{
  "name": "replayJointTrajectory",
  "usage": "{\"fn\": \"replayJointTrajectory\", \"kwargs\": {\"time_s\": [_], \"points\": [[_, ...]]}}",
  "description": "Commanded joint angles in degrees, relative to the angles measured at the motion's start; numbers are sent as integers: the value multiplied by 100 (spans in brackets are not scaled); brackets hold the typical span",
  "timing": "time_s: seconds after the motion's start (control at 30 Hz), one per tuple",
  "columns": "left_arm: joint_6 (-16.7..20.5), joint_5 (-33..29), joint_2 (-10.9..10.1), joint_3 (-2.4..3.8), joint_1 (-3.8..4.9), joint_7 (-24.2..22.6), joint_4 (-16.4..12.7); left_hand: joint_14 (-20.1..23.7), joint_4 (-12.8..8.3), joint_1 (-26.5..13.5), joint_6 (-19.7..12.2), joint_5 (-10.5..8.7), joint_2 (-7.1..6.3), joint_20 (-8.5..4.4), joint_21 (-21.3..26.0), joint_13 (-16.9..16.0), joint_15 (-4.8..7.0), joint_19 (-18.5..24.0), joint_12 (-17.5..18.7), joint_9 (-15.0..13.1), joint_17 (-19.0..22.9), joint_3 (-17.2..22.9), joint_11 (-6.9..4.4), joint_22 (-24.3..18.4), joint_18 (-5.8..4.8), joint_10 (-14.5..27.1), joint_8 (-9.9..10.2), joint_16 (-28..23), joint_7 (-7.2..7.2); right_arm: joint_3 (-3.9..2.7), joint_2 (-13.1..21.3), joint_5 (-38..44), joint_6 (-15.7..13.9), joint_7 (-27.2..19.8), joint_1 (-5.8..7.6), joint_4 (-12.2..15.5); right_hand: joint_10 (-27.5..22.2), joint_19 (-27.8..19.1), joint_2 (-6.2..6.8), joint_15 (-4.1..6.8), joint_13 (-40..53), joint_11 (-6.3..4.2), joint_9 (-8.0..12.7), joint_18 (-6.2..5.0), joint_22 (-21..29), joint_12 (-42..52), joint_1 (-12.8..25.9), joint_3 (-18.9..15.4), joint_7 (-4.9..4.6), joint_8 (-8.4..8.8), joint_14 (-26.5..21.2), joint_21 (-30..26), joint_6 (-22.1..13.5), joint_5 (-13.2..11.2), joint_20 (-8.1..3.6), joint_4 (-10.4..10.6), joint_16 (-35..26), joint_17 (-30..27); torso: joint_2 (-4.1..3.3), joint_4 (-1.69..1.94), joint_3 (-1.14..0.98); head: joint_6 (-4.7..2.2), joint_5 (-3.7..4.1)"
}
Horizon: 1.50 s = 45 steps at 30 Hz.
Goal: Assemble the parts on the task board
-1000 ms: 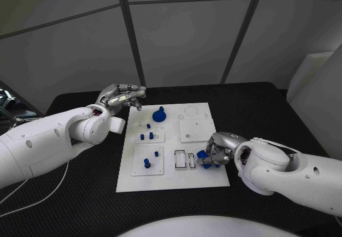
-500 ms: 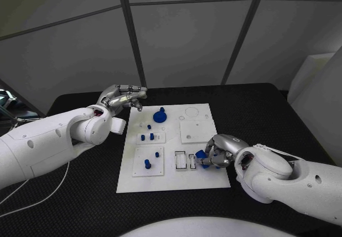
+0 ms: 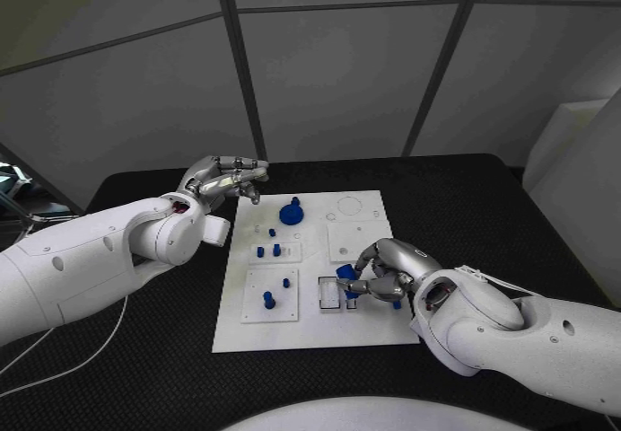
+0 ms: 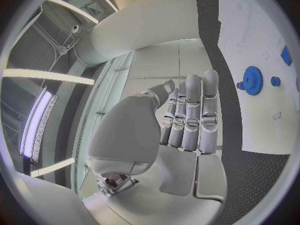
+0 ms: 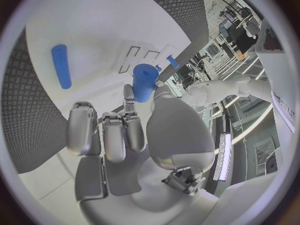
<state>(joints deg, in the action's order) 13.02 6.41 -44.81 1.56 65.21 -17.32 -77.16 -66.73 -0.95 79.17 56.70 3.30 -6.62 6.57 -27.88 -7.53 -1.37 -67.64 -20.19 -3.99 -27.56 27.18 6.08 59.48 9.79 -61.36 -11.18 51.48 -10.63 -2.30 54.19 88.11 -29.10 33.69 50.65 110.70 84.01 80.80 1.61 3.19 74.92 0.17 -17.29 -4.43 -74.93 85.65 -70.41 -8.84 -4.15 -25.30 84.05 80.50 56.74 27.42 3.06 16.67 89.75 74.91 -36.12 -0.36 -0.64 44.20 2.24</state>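
blue part [image 3: 345, 272] pinched in right robot hand [image 3: 380, 275]

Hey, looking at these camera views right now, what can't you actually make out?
- Head view: the right hand covers most of the blue part it holds, so its lower end and the slot beneath are hidden.
- Head view: small blue pegs on the task board are too small to tell their shape.
- Left wrist view: the left hand blocks the table beyond it; the blue gear sits near the rim, distorted.
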Motion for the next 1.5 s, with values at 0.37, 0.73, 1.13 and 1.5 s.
{"fn": "replayJointTrajectory", "kwargs": {"time_s": [0.37, 0.73, 1.13, 1.5], "points": [[-57, -18, 17, 6, 11, -10, -16, 57, -11, 22, -54, 29, 9, 21, 29, -9, 0, 35, -29, -5, 5, -34, -2, -8, 61, 21, -21, 23, 4, -4, -414, -458, 302, -40, 8, -284, 342, 47, -145, 79, 1013, -77, -101, 119, -140, -1, 213, -176, 55, -67, 595, 22, 110, -135, -46, 9, 25, 1509, -14, -8, -7, 26, -75], [-56, -18, 14, 6, 12, 1, -20, 57, -11, 22, -54, 29, 9, 21, 29, -9, 0, 35, -29, -5, 5, -34, -2, -8, 61, 21, -21, 23, 4, -6, -549, -340, 374, 95, 9, -404, 303, 10, -139, 114, 936, -118, -291, 106, -90, -100, 423, -367, 104, -152, 595, -22, 163, -389, -79, 8, 25, 1509, -10, -13, -8, 55, -115], [-58, -18, 15, 6, 12, 7, -15, 57, -11, 22, -54, 29, 9, 21, 29, -9, 0, 35, -29, -5, 5, -34, -2, -8, 61, 21, -21, 23, 4, -7, -610, -132, 334, 209, 10, -506, 138, -113, 268, 84, 674, -82, -549, 68, 81, -432, 1067, -323, 54, -144, 575, -171, -21, -1656, -61, 33, -17, 1414, -8, -13, -5, 56, -136], [-55, -18, -7, 6, 12, 14, -20, 57, -11, 22, -54, 29, 9, 21, 29, -9, 0, 35, -29, -5, 5, -34, -2, -8, 61, 21, -21, 23, 4, -6, -588, 18, 356, 86, 10, -513, -19, -204, 530, 67, 418, -57, -673, 36, 219, -754, 1193, -28, 37, -138, 554, -295, -97, -1665, -38, 26, -62, 1318, -8, -13, -9, 59, -150]]}}
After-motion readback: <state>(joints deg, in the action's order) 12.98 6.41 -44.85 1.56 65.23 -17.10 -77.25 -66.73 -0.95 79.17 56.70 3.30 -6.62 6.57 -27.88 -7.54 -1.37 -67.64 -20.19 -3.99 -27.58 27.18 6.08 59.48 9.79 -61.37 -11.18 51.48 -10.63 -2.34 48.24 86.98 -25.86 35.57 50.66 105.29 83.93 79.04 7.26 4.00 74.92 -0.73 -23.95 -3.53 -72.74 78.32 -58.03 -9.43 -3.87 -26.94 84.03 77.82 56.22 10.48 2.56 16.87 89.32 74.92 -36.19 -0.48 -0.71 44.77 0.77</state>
